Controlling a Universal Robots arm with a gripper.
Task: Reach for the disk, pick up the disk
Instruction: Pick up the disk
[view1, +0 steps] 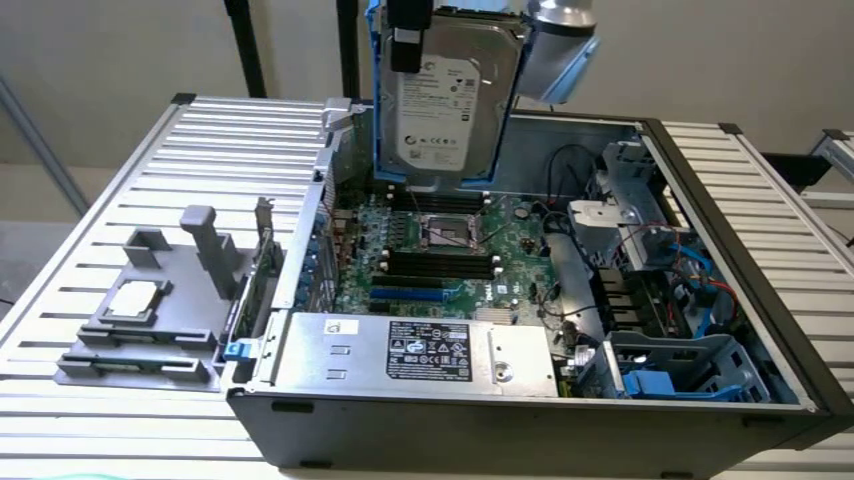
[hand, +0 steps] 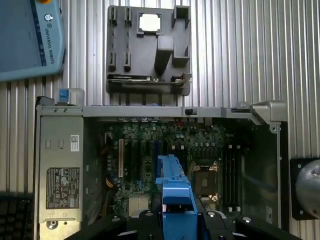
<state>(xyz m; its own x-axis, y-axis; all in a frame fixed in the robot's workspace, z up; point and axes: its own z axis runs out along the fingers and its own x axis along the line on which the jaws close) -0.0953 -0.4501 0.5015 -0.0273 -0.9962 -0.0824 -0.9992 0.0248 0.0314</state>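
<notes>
The pincer (hand: 175, 220) pinches the disk (view1: 451, 105) by its blue frame and holds it upright, high above the open computer case (view1: 747, 410). I think a weak hold on the frame could let it drop onto the motherboard (view1: 441, 250).

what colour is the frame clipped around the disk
Bright blue; the frame around the disk shows best in the exterior view.

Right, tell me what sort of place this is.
Probably a lab or workshop bench for computer disassembly: an opened desktop PC case sits on a ribbed metal table, beside a grey parts fixture, with the disk lifted above the motherboard.
</notes>
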